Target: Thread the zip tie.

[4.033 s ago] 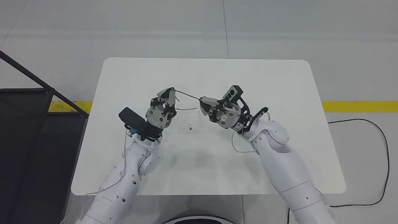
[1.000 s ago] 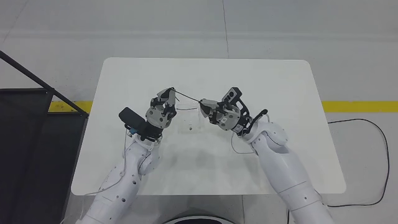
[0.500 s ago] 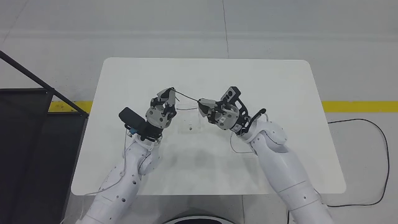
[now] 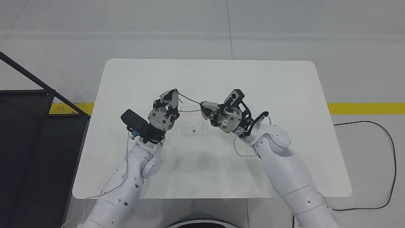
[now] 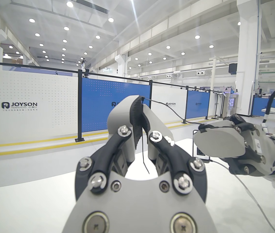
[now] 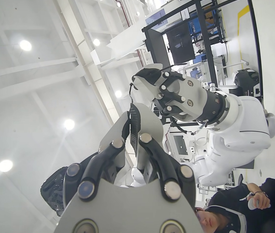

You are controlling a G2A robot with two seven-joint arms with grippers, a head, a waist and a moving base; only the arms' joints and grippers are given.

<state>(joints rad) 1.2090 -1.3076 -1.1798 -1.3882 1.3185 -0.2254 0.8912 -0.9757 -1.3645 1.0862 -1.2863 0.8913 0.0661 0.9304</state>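
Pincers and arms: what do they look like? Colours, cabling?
Left pincer and right pincer match: grey fingers, black ribbed pads, black linkages, silver screws. Arms are smooth white shells with black wrist collars; a black cable loops off the right wrist.

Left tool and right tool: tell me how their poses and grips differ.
The left tool points away from the robot; the right tool points sideways at it. The zip tie passes through the left tool, a tail hanging between its fingers; the right tool pinches it at the tips. Both are shut on it.
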